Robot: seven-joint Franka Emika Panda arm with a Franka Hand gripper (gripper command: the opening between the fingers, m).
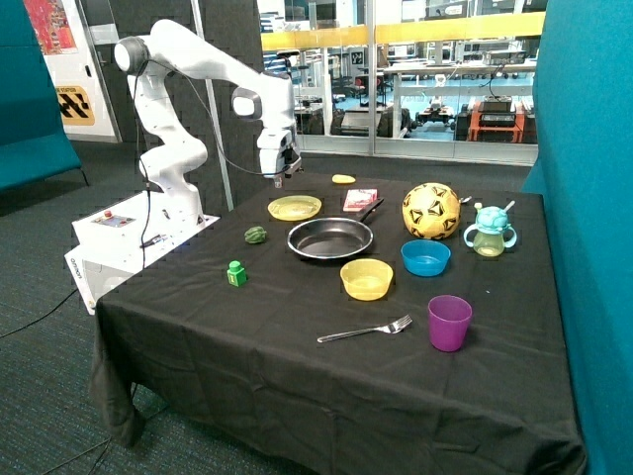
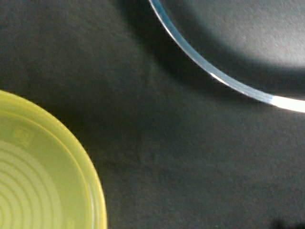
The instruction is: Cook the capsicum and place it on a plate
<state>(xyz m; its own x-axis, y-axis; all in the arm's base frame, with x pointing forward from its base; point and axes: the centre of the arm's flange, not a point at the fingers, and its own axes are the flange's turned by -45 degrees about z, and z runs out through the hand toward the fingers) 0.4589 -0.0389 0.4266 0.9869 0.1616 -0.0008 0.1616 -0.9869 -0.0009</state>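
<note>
- Claw [image 1: 279,179] hangs above the counter [image 1: 297,376], over the gap between plate [image 1: 295,208] and frying pan [image 1: 330,238]; cannot tell its opening, nothing visibly held.
- Wrist view: plate rim [image 2: 95,191] and pan rim [image 2: 200,64] with bare cloth between.
- Capsicum [image 1: 256,235] sits on the counter at the pan's 9 o'clock, well apart from the claw.
- Judgement: nothing done yet; pick-up, cooking and plating all remain.
- Containers: pan, plate, yellow bowl [image 1: 367,279] and blue bowl [image 1: 425,257] look empty; purple cup [image 1: 449,323] contents not visible.

light: even, indoor | glare: pan rim [image 2: 224,81] | wrist view: soft, blurred
</note>
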